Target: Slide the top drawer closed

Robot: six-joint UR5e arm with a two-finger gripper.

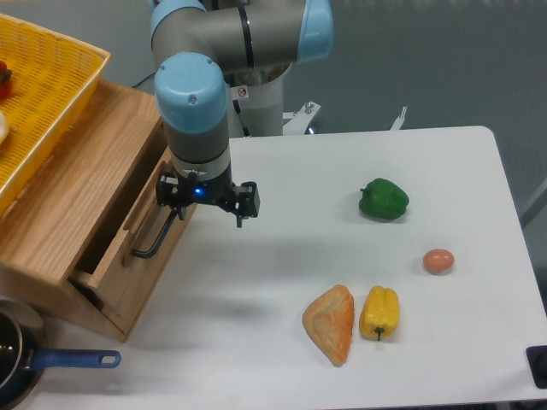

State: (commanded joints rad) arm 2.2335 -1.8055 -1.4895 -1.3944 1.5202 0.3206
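The top drawer (144,289) of the light oak cabinet (60,213) at the left stands partly pulled out, with a dark gap at its near corner. Its thin black bar handle (147,245) runs along the flat wooden front. My gripper (208,205) points down over the table just right of the drawer front, and its left side is close to the far end of the handle. The jaws look spread apart and hold nothing. The fingertips are visible below the wrist.
A yellow basket (51,77) sits on the cabinet top. A green pepper (384,198), a brown egg (438,260), a yellow pepper (379,313) and an orange pastry (331,323) lie on the white table. A pan with a blue handle (73,360) sits at the front left.
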